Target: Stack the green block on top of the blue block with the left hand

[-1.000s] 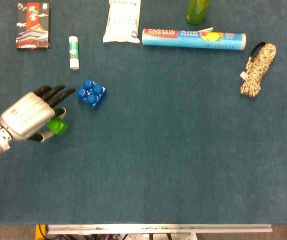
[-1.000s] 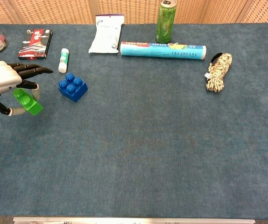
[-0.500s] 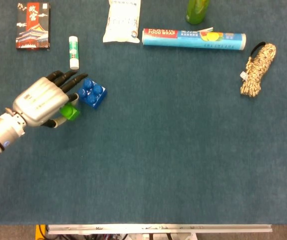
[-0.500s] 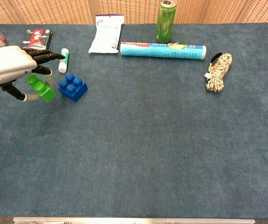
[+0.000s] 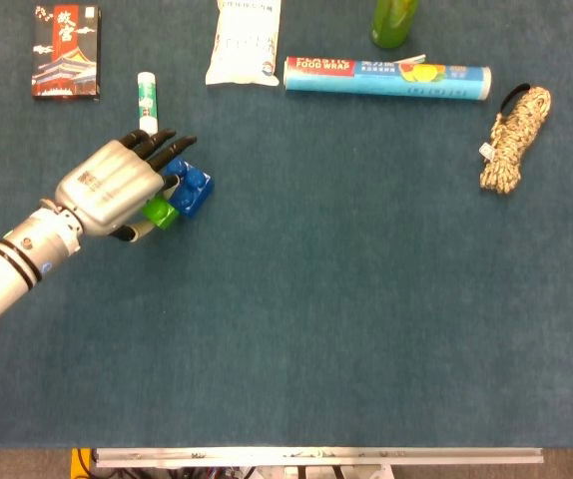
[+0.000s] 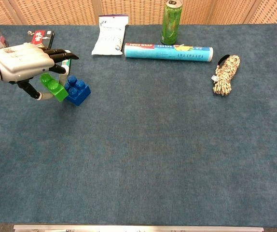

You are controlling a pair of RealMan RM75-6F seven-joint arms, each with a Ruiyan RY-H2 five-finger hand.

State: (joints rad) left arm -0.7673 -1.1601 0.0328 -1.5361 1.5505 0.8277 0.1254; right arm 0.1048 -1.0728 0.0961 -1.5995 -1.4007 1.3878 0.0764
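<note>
Carpeted worktop (image 6: 143,159) lies bare toward its near edge. Near the far left corner, the left hand (image 5: 112,190) pinches the green block (image 6: 54,87), held tilted just beside the blue block (image 6: 76,90). Its fingers hide part of the blue block from overhead; contact between blocks is unclear.

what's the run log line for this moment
left hand holds green block | beside blue block | not stacked | right hand unseen

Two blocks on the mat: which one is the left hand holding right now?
The green block, held tilted by the left hand. The blue block sits flat on the mat beside it, not gripped.
</note>
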